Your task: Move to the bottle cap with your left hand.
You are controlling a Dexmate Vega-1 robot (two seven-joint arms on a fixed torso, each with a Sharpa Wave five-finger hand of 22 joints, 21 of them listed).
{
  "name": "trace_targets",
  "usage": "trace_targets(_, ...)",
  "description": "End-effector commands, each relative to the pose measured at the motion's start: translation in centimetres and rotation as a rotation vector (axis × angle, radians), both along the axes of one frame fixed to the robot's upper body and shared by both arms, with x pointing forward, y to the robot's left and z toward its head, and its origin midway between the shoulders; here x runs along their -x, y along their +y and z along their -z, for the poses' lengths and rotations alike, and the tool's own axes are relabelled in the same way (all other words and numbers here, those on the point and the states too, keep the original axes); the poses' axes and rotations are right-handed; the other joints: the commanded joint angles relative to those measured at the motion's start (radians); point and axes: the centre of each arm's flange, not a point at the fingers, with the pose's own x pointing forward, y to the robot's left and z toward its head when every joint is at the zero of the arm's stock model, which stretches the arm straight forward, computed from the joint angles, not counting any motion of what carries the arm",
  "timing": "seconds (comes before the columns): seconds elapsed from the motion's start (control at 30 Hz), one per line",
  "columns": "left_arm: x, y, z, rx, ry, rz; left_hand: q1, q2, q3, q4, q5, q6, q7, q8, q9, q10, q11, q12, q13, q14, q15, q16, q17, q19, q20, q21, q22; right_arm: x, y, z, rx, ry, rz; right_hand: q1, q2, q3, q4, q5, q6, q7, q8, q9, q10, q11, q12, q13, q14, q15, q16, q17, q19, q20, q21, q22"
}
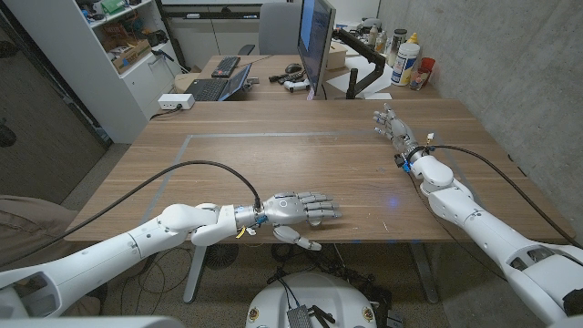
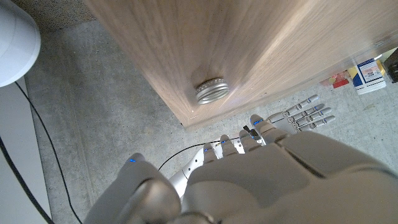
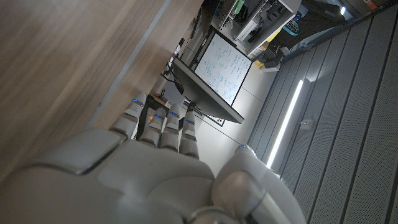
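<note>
My left robot hand (image 1: 296,210) hovers open, fingers extended, empty. The bottle cap (image 2: 212,91) sits near the tabletop (image 1: 301,155) edge just ahead — a small ridged metal ring, probably light, rigid, slippery; grip its ribbed sides.

bottle cap (image 2: 212,91): tiny, indistinct in head view | right arm: cut off

no legible text, whiteboard (image 3: 219,67) writing too small to read
</note>
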Motion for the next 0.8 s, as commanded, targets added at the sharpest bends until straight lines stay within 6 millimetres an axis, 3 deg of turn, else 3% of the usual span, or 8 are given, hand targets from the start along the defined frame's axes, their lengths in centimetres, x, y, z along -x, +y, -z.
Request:
trace_targets(0.03, -0.16, 0.2, 0.35, 0.007, 0.005, 0.005, 0.006, 0.011, -0.003, 0.0, 0.003, 0.003, 0.001, 0.012, 0.004, 0.005, -0.006, 0.012, 0.002, -0.036, -0.134, 0.008, 0.003, -0.003, -0.095, 0.008, 0.003, -0.41, 0.31, -0.29, 0.014, -0.002, 0.001, 0.0, 0.012, 0.0, 0.006, 0.005, -0.003, 0.002, 0.003, 0.002, 0.001, -0.003, -0.003, 0.003, -0.003, 0.001, 0.003, 0.0, 0.003, 0.002, -0.004, 0.004)
trace_targets(0.8, -0.87, 0.14, 0.88, 0.009, 0.021, 0.002, 0.023, 0.02, -0.003, -0.006, 0.006, 0.041, -0.006, 0.033, 0.004, 0.048, -0.012, 0.032, 0.002, 0.0, -0.142, 0.022, 0.002, 0.03, -0.093, 0.021, 0.002, -0.75, 0.18, -0.46, 0.012, 0.002, 0.012, -0.022, -0.001, -0.014, 0.018, 0.003, -0.003, 0.001, 0.003, 0.002, 0.001, -0.003, -0.003, 0.004, -0.004, -0.001, 0.004, 0.002, 0.0, 0.004, -0.01, 0.005)
